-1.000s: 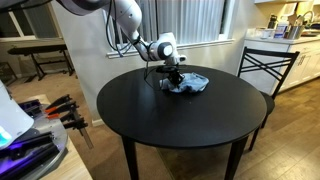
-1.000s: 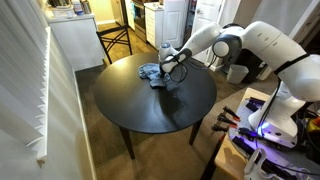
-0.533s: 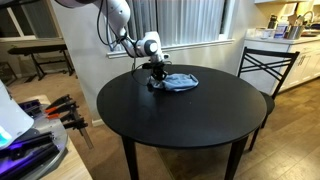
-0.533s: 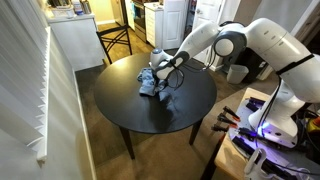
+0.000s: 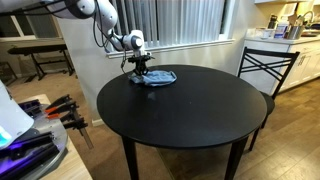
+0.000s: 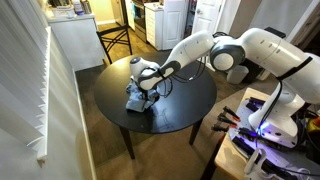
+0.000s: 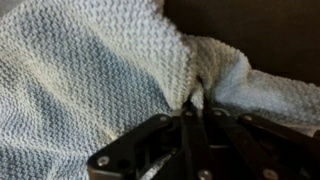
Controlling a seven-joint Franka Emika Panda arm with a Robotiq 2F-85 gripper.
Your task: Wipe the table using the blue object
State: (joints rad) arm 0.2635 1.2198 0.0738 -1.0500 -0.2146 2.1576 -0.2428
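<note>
A blue cloth lies crumpled on the round black table; in an exterior view it sits at the table's far left part, and it also shows in an exterior view near the table's edge. My gripper presses down on the cloth, seen too in an exterior view. In the wrist view the cloth fills the picture as pale waffle-weave fabric, and my gripper is shut with a fold of it pinched between the fingertips.
A black chair stands at the table's right side in one exterior view, and behind the table in the other. A white wall with a window blind runs along one side. A cluttered stand with tools is at the lower left.
My gripper has dragged the blue cloth across the table, toward the left in one view and toward the near edge in the other. It has stayed shut on the cloth.
</note>
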